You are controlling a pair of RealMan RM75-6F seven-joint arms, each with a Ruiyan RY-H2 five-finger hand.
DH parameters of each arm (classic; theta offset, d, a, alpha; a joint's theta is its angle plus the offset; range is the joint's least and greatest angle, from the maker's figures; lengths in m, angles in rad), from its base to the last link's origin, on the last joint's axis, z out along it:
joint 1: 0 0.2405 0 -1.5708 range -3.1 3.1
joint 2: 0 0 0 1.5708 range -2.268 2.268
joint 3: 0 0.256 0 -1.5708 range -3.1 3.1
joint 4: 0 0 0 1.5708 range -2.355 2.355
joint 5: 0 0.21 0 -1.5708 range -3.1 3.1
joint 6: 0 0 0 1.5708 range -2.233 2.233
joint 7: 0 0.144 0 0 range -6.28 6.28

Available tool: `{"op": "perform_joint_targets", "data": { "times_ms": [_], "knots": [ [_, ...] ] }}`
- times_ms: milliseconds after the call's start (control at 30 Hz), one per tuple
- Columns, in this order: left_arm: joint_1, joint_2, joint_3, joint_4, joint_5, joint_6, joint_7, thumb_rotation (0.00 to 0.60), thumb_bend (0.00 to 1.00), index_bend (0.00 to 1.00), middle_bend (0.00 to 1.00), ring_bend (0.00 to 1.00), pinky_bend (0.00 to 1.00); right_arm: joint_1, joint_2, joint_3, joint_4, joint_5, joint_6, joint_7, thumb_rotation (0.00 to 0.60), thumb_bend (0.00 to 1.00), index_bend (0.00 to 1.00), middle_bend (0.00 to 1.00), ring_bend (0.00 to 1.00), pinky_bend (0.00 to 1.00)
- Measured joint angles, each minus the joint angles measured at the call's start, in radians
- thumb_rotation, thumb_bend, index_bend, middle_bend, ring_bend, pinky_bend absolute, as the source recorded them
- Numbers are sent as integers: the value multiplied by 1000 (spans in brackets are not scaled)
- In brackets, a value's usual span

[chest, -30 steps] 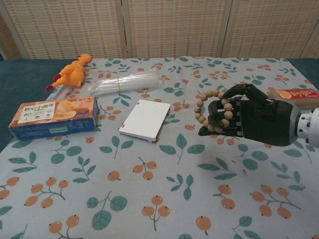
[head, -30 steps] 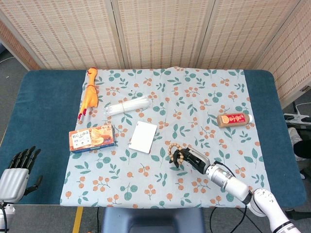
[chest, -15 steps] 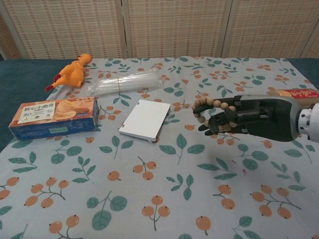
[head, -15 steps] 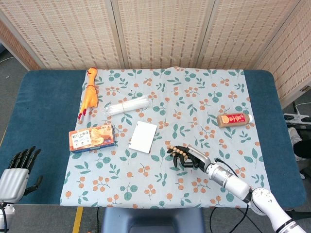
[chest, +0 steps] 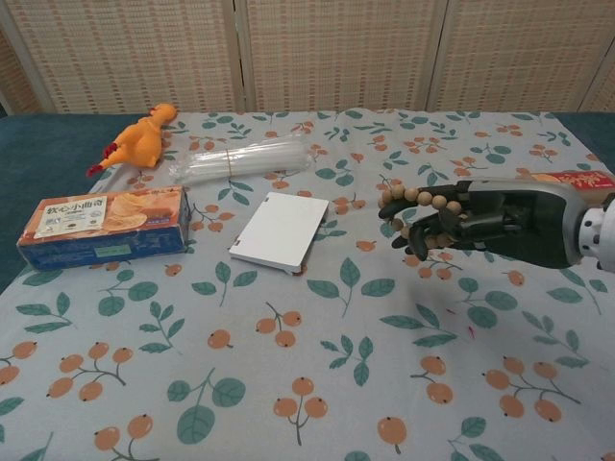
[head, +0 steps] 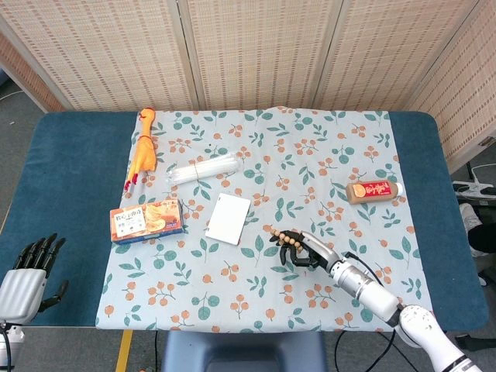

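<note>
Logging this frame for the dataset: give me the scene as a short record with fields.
right hand: the right hand holds a wooden bead bracelet, looped over its fingers, above the cloth
left hand: the left hand is open, off the table's near left corner, holding nothing
surface: floral cloth on a blue table
near the bracelet: white card to its left
left side: biscuit box, rubber chicken, clear straw bundle
right side: orange tube, lying flat
</note>
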Motion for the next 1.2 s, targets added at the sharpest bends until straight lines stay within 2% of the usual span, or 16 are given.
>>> {"op": "perform_joint_targets", "data": {
  "times_ms": [33,100,200,367,533,567,633,667,800,867,900,1067,1133,1200],
  "knots": [
    [0,0,0,0,-1,-1,0,600,405,0,0,0,114,-1,-2,4,8,16,-23,12,396,867,287,576,187,123],
    [0,0,0,0,-1,-1,0,600,406,0,0,0,114,-1,-7,15,35,53,-79,37,327,632,290,576,187,122],
    [0,0,-1,1,-2,-1,-1,600,406,0,0,0,115,1,-18,35,78,100,-146,50,271,445,308,576,187,119],
    [-1,0,-1,2,-3,-3,-1,600,406,0,0,0,114,1,-39,57,119,146,-215,37,191,274,348,575,188,111],
    [-1,-1,-1,1,-4,-4,0,600,406,0,0,0,116,2,-59,62,152,191,-271,22,158,217,381,575,189,107],
    [-1,0,-1,1,-3,-3,0,600,406,0,0,0,116,3,-61,61,156,197,-279,19,157,222,385,576,189,107],
    [0,0,-1,0,-3,-1,2,600,406,0,0,0,116,6,-67,55,161,204,-291,10,154,305,393,576,189,107],
    [0,0,-1,1,-3,-1,1,600,406,0,0,0,115,7,-69,53,161,208,-294,7,150,412,401,576,189,107],
    [0,0,-1,2,-3,-2,1,600,406,0,0,0,116,9,-80,43,160,219,-298,-10,145,726,426,576,191,107],
    [0,-1,-1,3,-3,-3,0,600,406,0,0,0,115,8,-83,38,156,220,-296,-19,145,804,437,576,191,107],
    [0,-1,-1,3,-3,-3,-2,600,405,0,0,0,116,8,-84,33,153,220,-296,-21,148,834,443,576,191,107],
    [1,2,-1,1,0,2,-2,600,405,0,0,0,115,7,-81,17,142,216,-288,-37,163,858,460,576,191,107],
    [3,3,-1,1,2,7,-3,600,405,0,0,0,115,8,-78,16,141,217,-284,-40,180,914,469,576,191,107],
    [3,3,-1,0,2,6,-3,600,405,0,0,0,116,9,-74,16,141,218,-281,-40,255,984,474,576,191,107]
  ]
}}
